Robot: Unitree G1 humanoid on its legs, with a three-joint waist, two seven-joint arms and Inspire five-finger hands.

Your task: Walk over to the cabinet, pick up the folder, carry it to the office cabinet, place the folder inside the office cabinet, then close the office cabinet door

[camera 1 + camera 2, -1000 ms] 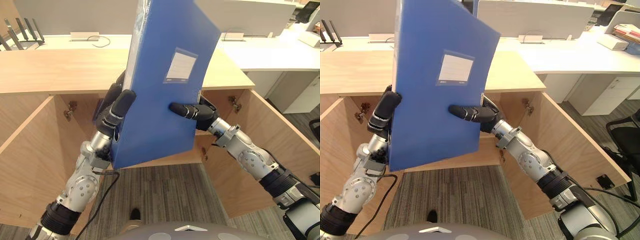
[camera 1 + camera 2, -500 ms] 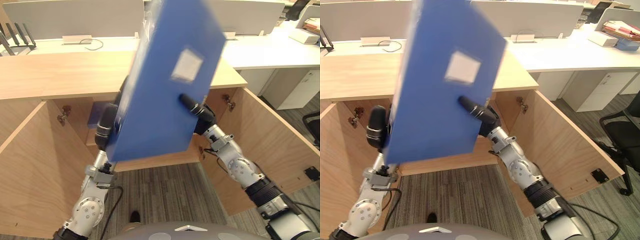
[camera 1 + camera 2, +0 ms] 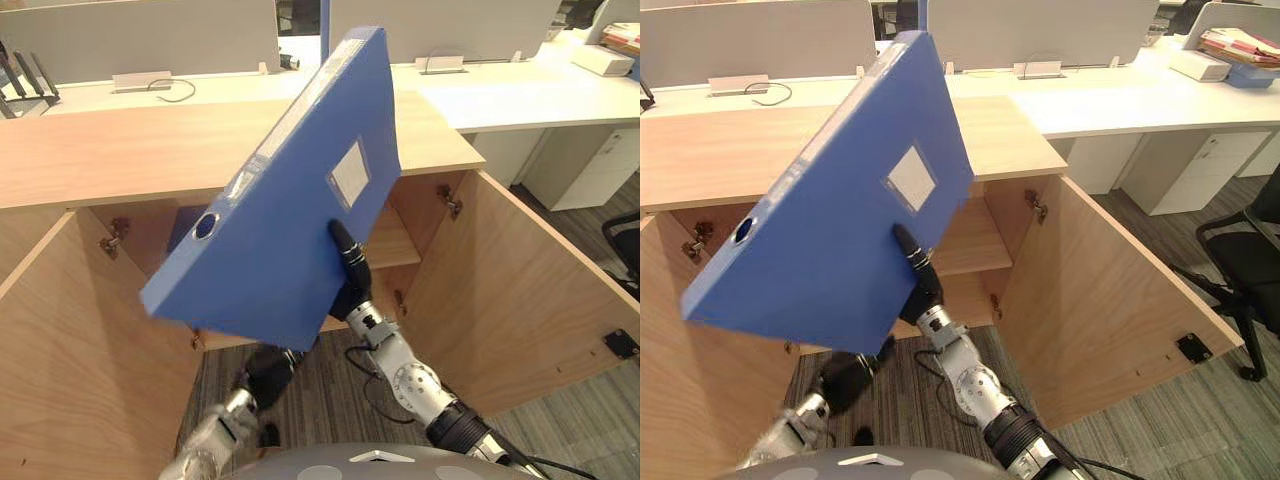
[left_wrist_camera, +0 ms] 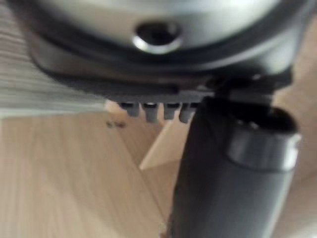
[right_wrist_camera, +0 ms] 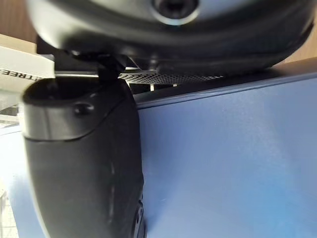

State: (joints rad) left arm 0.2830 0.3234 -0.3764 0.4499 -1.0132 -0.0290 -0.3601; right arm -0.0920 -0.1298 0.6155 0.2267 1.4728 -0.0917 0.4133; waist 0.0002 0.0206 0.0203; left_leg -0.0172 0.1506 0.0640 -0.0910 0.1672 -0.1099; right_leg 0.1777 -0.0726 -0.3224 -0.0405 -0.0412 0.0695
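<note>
Rigid blue folder (image 3: 280, 240), tilted, before open wood cabinet (image 3: 500, 290). Right robot hand (image 3: 348, 270) pinches it; left robot hand (image 3: 265, 370) below, grip unclear.

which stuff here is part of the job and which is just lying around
Job: blue folder, right hand pinching it, left hand below it, open office cabinet.
Lying about: white desk, office chair, paper stack.
</note>
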